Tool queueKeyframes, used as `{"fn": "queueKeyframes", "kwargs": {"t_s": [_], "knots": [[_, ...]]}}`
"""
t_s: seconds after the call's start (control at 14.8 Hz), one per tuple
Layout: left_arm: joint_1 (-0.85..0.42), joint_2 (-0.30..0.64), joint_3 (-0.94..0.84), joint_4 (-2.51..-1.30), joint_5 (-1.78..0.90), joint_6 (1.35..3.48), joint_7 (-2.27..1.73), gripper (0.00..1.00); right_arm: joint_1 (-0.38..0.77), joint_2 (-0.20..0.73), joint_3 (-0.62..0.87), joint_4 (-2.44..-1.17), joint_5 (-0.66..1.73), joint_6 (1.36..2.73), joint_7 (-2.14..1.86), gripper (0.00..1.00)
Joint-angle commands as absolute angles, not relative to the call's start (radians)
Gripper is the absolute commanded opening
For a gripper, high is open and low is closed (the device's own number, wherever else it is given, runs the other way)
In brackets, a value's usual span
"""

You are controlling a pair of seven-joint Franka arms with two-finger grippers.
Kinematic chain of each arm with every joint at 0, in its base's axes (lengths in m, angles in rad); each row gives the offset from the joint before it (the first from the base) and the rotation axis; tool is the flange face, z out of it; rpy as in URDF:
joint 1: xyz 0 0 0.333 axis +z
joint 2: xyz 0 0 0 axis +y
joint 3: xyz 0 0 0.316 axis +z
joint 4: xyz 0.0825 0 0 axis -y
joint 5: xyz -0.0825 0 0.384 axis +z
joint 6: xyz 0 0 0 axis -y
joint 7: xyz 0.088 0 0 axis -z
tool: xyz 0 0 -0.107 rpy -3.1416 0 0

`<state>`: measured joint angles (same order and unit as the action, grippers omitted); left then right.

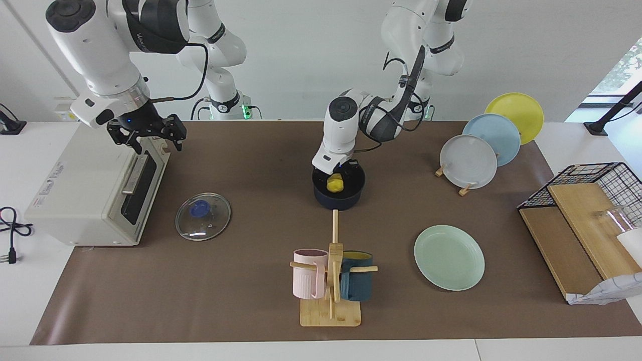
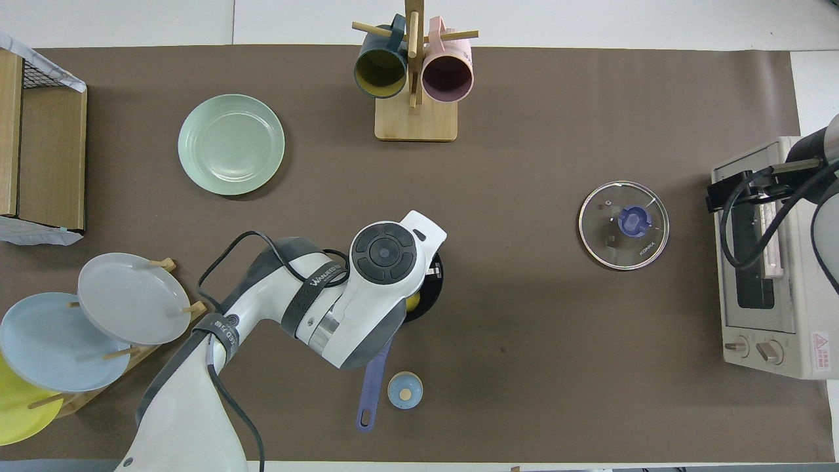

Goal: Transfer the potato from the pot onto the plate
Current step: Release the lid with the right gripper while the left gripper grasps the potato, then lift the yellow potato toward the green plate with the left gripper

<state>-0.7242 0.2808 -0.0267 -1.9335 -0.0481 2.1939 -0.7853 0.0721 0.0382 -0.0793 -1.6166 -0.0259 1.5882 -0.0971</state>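
Observation:
The dark navy pot [image 1: 339, 196] stands mid-table, its blue handle [image 2: 372, 387] pointing toward the robots. The yellow potato [image 1: 335, 184] lies inside it; in the overhead view only a sliver of the potato [image 2: 413, 302] shows under the arm. My left gripper [image 1: 337, 176] is lowered into the pot right over the potato; its hold is hidden. The mint-green plate [image 1: 449, 256] lies bare, farther from the robots than the pot, toward the left arm's end; it also shows in the overhead view [image 2: 231, 144]. My right gripper [image 1: 146, 136] waits open over the toaster oven.
A glass lid [image 1: 203, 216] lies in front of the toaster oven [image 1: 85, 195]. A mug rack [image 1: 331, 281] stands farther from the robots than the pot. A plate rack [image 1: 481, 150] and a wire basket [image 1: 587, 220] are at the left arm's end. A small round blue object [image 2: 404, 390] lies beside the handle.

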Motion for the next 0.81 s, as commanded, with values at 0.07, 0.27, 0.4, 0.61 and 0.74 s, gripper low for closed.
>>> {"fn": "queueKeyframes", "kwargs": {"t_s": [0.07, 0.27, 0.4, 0.61, 0.74], "knots": [[-0.669, 0.178, -0.02, -1.814, -0.032, 1.972, -0.779, 0.04, 0.055, 0.038, -0.077, -1.592, -0.011, 1.554, -0.086, 1.0], [-0.544, 0.164, -0.02, -1.663, -0.043, 1.814, -0.657, 0.04, 0.046, 0.035, -0.078, -1.592, -0.014, 1.514, -0.084, 1.0], [-0.455, 0.173, -0.02, -1.619, -0.043, 1.787, -0.554, 0.04, 0.045, 0.035, -0.078, -1.594, -0.018, 1.546, -0.084, 1.0], [-0.287, 0.193, -0.02, -1.615, -0.044, 1.863, -0.334, 0.0, 0.043, 0.034, -0.094, -1.601, -0.011, 1.549, -0.083, 1.0], [-0.195, 0.236, -0.02, -1.614, -0.043, 1.932, -0.197, 0.0, 0.043, 0.031, -0.089, -1.595, -0.015, 1.542, -0.084, 1.0]]}}
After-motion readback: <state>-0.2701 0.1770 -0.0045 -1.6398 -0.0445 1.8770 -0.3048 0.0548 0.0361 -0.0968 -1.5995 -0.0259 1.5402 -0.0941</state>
